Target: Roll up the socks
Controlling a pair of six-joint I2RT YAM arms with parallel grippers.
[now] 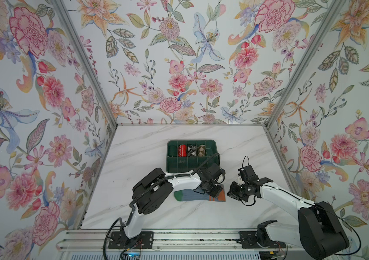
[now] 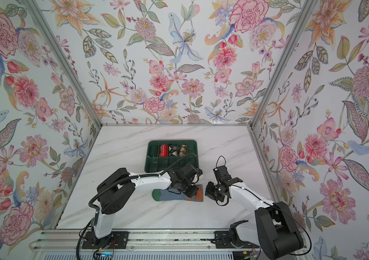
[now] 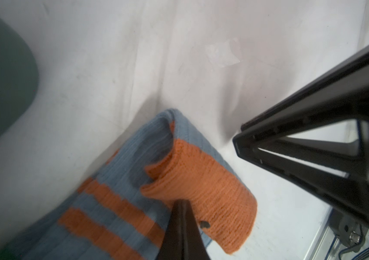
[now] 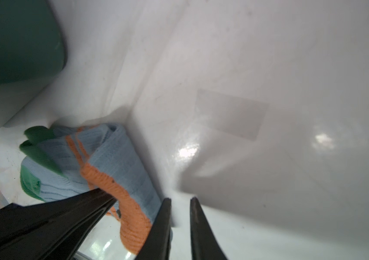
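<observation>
The grey-blue socks (image 1: 192, 196) lie flat on the marble table, green toe to the left and orange cuff (image 1: 221, 198) to the right; both top views show them (image 2: 172, 197). My left gripper (image 1: 215, 191) is down on the cuff end. In the left wrist view its jaws (image 3: 182, 202) are shut, pinching the orange cuff (image 3: 212, 186), which curls up and over the striped part. My right gripper (image 1: 231, 194) hovers just right of the cuff. Its jaws (image 4: 180, 199) stand slightly apart with only bare table between them, beside the cuff (image 4: 131, 216).
A dark green divided tray (image 1: 191, 141) stands behind the socks, holding a red patterned bundle (image 1: 181, 150), a black-white argyle bundle (image 1: 191, 150) and a brown argyle bundle (image 1: 200, 150). Floral walls enclose the table on three sides. The arm bases sit on a rail at the front.
</observation>
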